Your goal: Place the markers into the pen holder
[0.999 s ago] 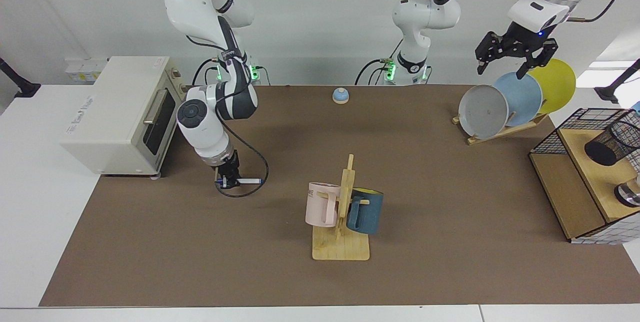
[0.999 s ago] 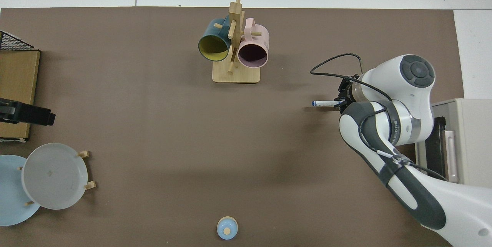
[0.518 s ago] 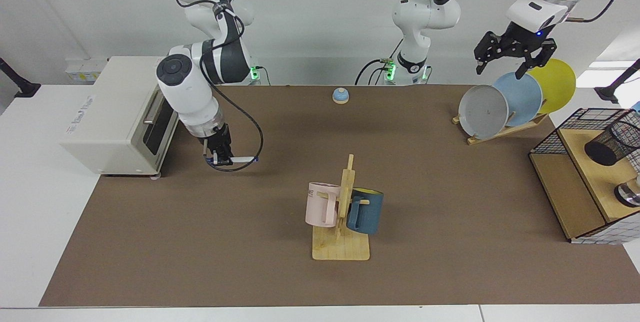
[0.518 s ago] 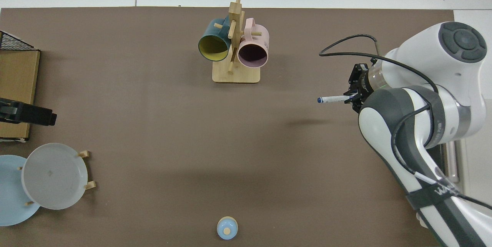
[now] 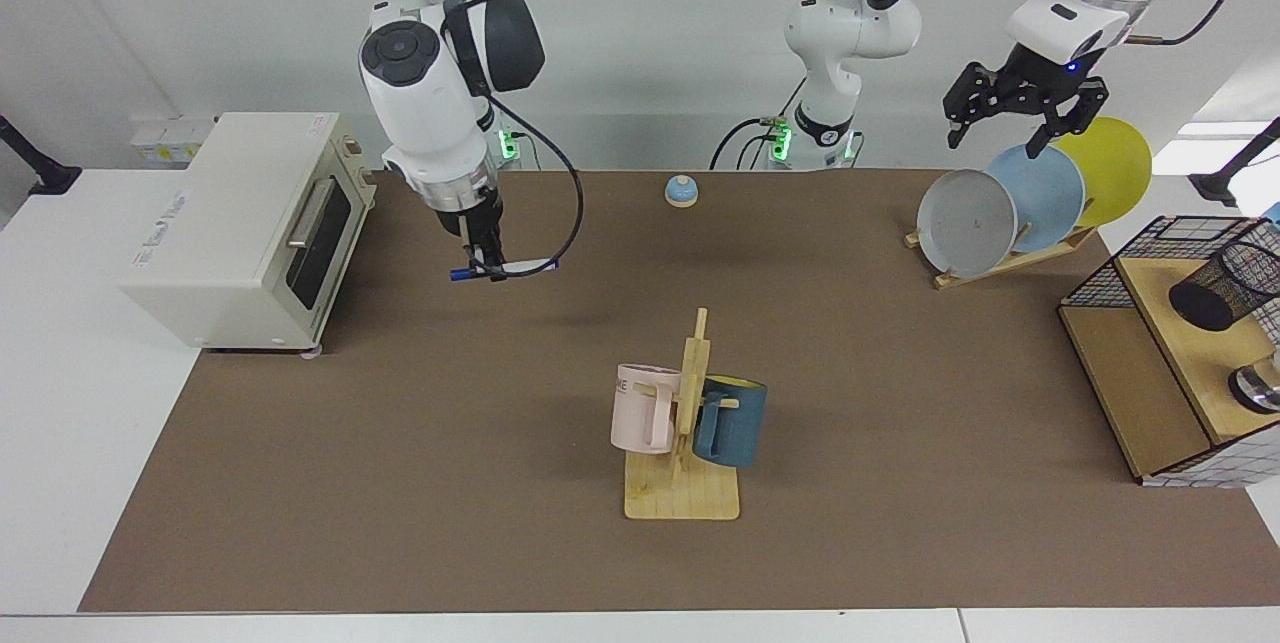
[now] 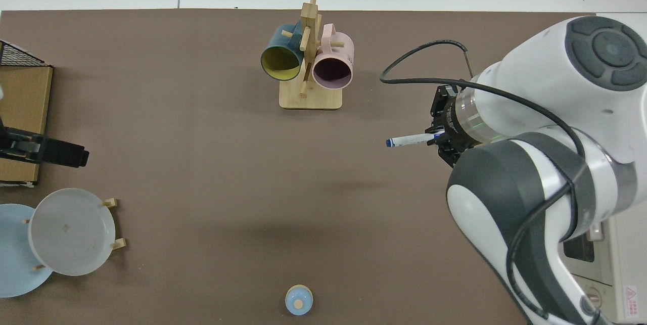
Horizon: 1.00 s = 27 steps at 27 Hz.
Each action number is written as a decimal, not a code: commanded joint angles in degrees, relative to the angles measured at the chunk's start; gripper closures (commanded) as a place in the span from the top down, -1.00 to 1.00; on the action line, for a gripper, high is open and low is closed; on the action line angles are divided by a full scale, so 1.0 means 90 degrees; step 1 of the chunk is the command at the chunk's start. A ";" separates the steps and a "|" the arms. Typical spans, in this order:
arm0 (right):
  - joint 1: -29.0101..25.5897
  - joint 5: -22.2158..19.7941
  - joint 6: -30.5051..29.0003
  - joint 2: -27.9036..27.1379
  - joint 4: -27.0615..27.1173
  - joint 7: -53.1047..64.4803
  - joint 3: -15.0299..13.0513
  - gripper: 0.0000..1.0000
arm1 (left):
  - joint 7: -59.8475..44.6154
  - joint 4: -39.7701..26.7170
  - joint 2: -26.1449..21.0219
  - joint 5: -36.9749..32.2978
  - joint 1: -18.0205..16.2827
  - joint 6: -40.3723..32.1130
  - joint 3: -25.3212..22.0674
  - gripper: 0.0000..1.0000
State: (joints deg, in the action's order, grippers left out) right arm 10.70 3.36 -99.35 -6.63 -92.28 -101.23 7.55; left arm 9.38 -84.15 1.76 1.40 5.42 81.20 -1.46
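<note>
The marker (image 5: 525,267), white-barrelled with blue ends, hangs level well above the brown mat, left of centre in the facing view. My right gripper (image 5: 488,263) points down and is shut on it near one end. From above, the marker (image 6: 409,139) sticks out of the right gripper (image 6: 438,137) towards the mug rack side. The pen holder (image 5: 1225,288), a black mesh cup, sits on the wooden shelf at the far right, far from the marker. My left gripper (image 5: 1002,128) hovers open above the plates with nothing in it.
A cream toaster oven (image 5: 240,223) stands at the left edge. A wooden mug rack (image 5: 685,423) with a pink and a blue mug is at mid table. Plates lean in a rack (image 5: 1010,193), beside a wire shelf frame (image 5: 1150,263). A small blue bell (image 5: 681,190) sits at the back.
My right arm has lifted the marker off the mat and carried it up and towards the table's middle. The left gripper has hardly moved.
</note>
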 commanded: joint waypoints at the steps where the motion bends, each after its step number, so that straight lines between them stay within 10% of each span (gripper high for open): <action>1: 0.0440 0.0212 0.0209 -0.0045 0.0253 -0.0762 0.0040 -1.00 | 0.0120 -0.0005 0.0059 0.0059 0.0110 0.0020 0.0133 1.00; 27: 0.1672 0.0819 -0.0816 0.0024 0.0224 -0.1897 0.0138 -1.00 | 0.3711 -0.0395 0.0146 0.1309 0.0882 0.1533 0.0436 0.97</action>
State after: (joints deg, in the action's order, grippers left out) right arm 24.55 9.75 -104.78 -6.50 -90.15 -117.97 8.83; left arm 34.31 -84.41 1.72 11.80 13.03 90.00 2.11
